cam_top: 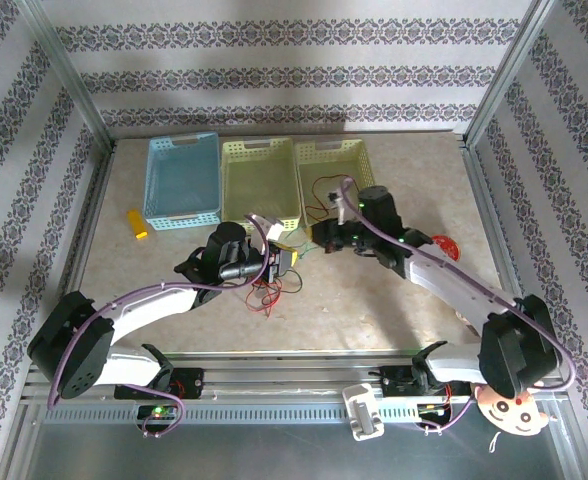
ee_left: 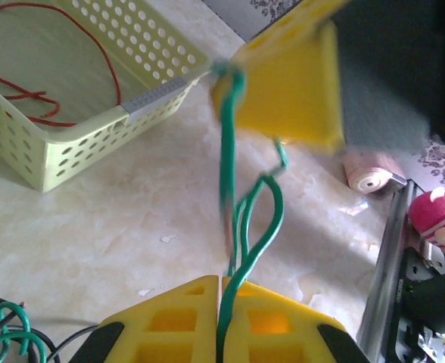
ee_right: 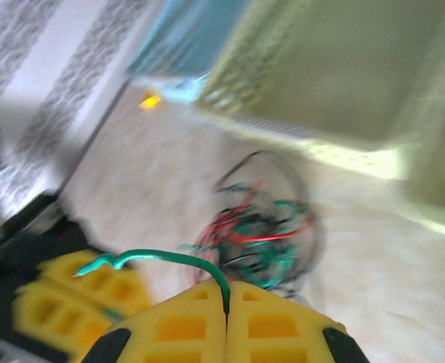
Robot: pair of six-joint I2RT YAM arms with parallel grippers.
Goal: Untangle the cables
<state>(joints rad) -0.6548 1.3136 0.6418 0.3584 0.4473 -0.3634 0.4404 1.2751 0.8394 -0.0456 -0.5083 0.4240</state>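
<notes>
We hold one green cable [ee_left: 226,151] with both tools, the left gripper [ee_left: 221,281] and the right gripper [ee_right: 227,291] each closed tight on it, while the tangle [ee_right: 260,236] lies on the table [cam_top: 374,300], so next, we think, we must draw the ends apart gently.

A green cable [ee_left: 226,174] hangs in slack loops above the worktop [ee_left: 116,242], pinched at one end between the closed fingers of the left gripper [ee_left: 221,281] and at the other by the right gripper [ee_right: 227,291], also clamped tight. On the worktop near the baskets, a knot of red, green and black cables [ee_right: 259,236] lies bunched, thin strands looping outward. A red cable [ee_left: 94,45] curls inside a pale yellow basket [ee_left: 79,136].
</notes>
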